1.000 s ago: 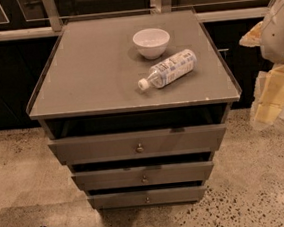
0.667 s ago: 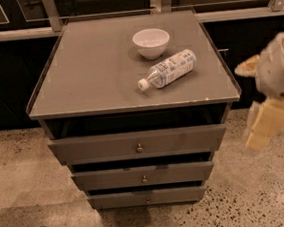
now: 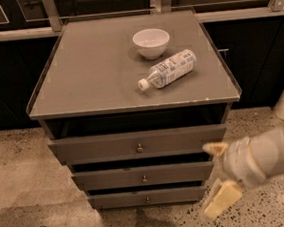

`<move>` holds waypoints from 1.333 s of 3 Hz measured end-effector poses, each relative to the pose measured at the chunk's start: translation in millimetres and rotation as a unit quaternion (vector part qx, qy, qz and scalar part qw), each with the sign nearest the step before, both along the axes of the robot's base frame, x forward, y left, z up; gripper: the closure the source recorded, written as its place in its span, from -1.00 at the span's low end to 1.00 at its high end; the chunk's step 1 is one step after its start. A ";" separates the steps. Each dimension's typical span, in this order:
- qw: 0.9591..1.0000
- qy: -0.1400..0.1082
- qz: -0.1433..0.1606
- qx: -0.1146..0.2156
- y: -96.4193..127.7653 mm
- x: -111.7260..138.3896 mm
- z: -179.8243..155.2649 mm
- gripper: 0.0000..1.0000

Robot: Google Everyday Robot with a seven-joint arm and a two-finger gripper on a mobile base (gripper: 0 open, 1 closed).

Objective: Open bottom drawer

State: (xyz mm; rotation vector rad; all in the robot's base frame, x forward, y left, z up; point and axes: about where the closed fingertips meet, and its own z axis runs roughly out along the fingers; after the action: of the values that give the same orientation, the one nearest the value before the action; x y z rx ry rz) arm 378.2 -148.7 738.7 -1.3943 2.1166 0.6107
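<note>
A grey-brown cabinet [image 3: 97, 64] stands on a speckled floor [image 3: 16, 167]. It has 3 drawers, one under the other. The bottom drawer [image 3: 115, 200] is the lowest one, just above the floor. It looks like the smallest of the 3. It has a tiny round knob [image 3: 148, 200] in the middle of its front. Above it is the middle drawer [image 3: 108, 179], and above that the top drawer [image 3: 95, 149], which looks the widest. I cannot tell if the bottom drawer is pulled out at all.

The gripper [image 3: 218, 175] is low down on the right, close to the right ends of the middle and bottom drawers. Its 2 pale fingers [image 3: 222, 201] are spread apart, one higher and one lower, and they hold nothing. The gripper is not touching the knob of the bottom drawer. The pale arm [image 3: 278, 150] comes in from the right edge.

On top of the cabinet sits a white bowl [image 3: 151, 42], upright, near the back. Just in front of it lies a plastic bottle [image 3: 168, 68] on its side, with its white cap pointing to the left and front. The bowl and bottle are near each other.
</note>
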 end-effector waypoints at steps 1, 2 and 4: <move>0.996 0.037 -0.020 0.074 28.6 -8.0 -93.7 -1.00; 0.992 0.041 -0.058 0.102 30.7 9.9 -141.2 -1.00; 0.988 0.002 -0.112 0.109 6.7 -1.1 -154.4 -1.00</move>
State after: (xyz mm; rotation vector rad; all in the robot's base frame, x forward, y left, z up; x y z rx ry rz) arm 377.1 -142.0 584.3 -1.0209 2.1010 0.7278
